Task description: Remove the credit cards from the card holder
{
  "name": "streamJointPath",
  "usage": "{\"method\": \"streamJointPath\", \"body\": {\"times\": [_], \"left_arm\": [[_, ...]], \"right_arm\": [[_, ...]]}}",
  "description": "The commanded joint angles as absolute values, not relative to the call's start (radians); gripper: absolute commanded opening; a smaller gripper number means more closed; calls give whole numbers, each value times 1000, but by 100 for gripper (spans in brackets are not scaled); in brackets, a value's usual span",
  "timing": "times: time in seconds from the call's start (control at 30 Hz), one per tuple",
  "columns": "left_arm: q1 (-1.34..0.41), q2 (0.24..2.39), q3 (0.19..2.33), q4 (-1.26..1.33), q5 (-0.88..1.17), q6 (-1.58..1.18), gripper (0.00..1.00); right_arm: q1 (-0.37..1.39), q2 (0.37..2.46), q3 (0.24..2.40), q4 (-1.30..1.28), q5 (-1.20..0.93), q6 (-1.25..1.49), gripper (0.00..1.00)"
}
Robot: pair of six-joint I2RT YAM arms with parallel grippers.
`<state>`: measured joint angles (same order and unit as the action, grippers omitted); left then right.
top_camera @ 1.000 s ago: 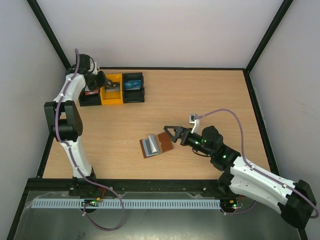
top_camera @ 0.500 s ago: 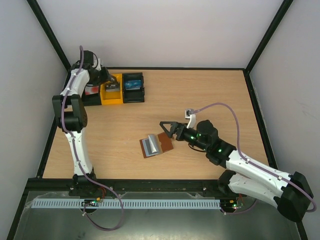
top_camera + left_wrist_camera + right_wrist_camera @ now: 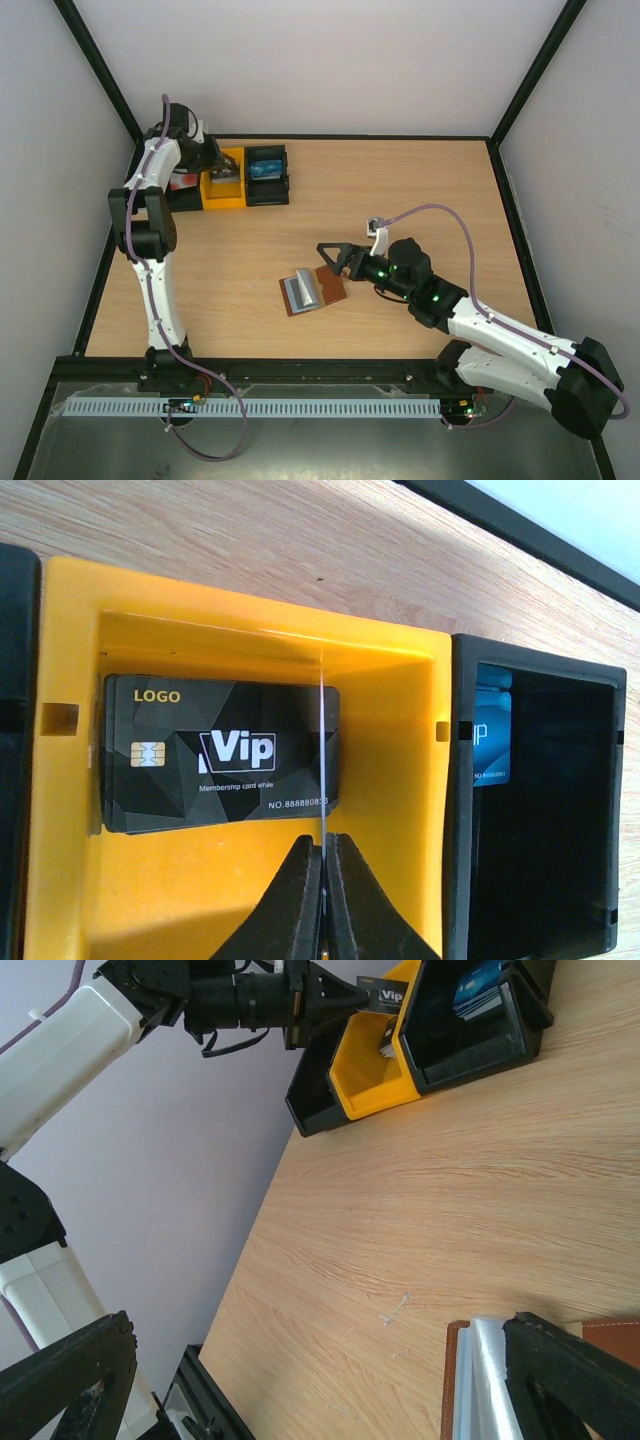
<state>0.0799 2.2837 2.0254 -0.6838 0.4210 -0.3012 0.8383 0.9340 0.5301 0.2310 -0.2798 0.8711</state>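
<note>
One risk: my left tool (image 3: 322, 845), clamped on a black card (image 3: 382, 996) edge-on above the yellow bin (image 3: 250, 595) at 10 o'clock, could drop it crooked; right tool (image 3: 332, 257) stands apart.

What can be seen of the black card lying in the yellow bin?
The black card is a thin, plastic-looking rectangle with rounded corners and a faceted dark pattern. It bears gold LOGO lettering, a gold chip, a white Vip mark and a printed number. It lies flat, face up, in the yellow bin, towards its back wall.
</note>
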Motion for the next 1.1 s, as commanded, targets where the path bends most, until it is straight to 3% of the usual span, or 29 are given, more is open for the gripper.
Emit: {"method": "streamJointPath", "body": {"times": [0.0,0.73,1.07], "left_arm": [[89,2319,2075,-729,436,-290,3],[97,2365,2112,-708,384,-315,11],[107,2342,2129,-691,358,-345,28]], "right_arm": [[842,943,556,241,-275,858,98],[842,946,556,222,-260,871,98],[841,943,554,216,-260,883,98]]}}
